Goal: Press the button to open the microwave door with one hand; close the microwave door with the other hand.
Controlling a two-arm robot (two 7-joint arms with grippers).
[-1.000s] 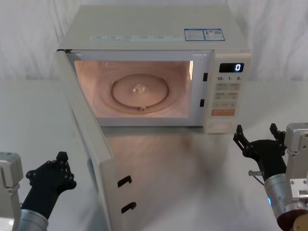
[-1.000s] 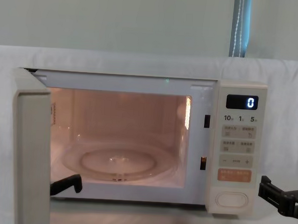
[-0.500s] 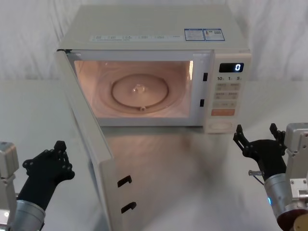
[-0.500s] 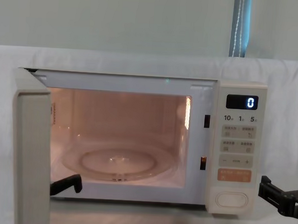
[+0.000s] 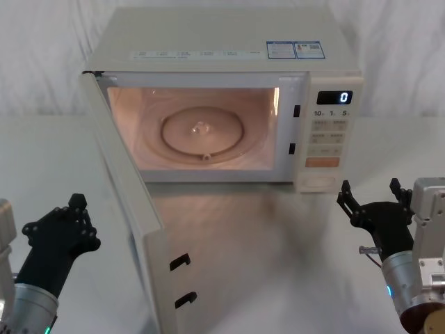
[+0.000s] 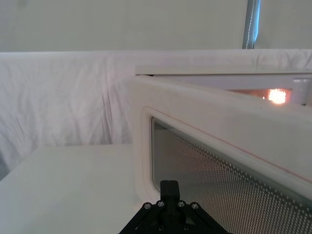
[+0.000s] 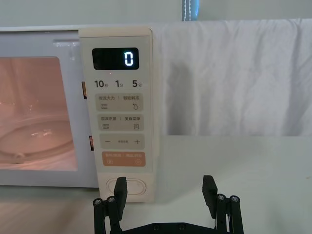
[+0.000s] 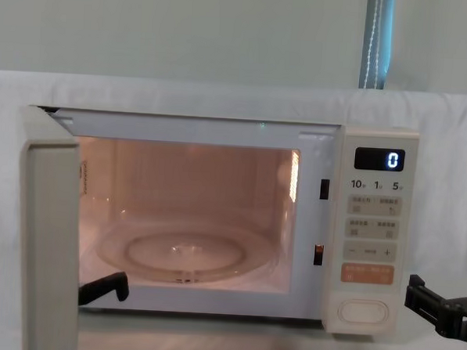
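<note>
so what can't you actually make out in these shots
- Left claw, head view: seen from behind, finger gap hidden; cut off by the edge in its wrist view.
- Microwave door, chest view: edge-on, so its window is out of sight.
- Small key labels above the button, right wrist view: too small to read.
- Right claw: open, base cut off.

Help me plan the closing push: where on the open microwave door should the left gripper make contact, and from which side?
Judging by its pose, press the outer face of the microwave door near its free edge, far from the hinge, coming from the robot's left. The door stands swung out, and the left gripper sits on that outer side, facing the window.
</note>
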